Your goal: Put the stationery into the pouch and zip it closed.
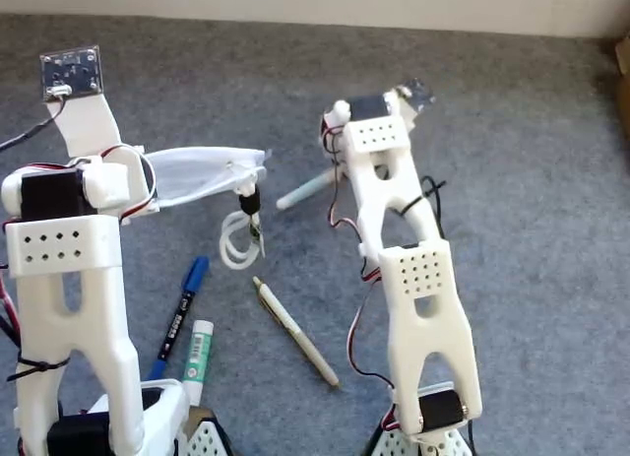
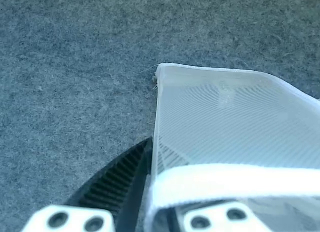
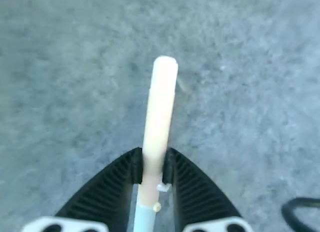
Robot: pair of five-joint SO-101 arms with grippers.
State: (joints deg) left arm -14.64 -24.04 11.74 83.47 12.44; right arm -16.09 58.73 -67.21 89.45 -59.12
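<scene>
The step in hand is loading the first piece of stationery. The left gripper (image 2: 154,164) has its fingers clamped on one edge of the translucent white mesh pouch (image 1: 197,175). In the high view the pouch sits at about ten o'clock from the middle of the grey carpeted table (image 1: 532,180), with its mouth end pointing toward three o'clock. A white cord loop (image 1: 234,244) hangs from the zip pull at that end.

The right gripper (image 3: 152,154) pinches a slim pale pen with a cream barrel (image 3: 159,106) between its fingers. The pen's free tip points toward eight o'clock, near the pouch's mouth but apart from it.

Nothing appears to be inside the pouch, so the task looks barely begun. A blue-capped marker (image 1: 185,308), a white tube with a green label (image 1: 200,350) and a cream ballpoint pen (image 1: 295,333) lie on the table at about seven and six o'clock.

Next, the pen tip needs lining up with the opening. Whether the mouth gapes wide enough cannot be told. The left grip should hold firm while the pen slides in.
</scene>
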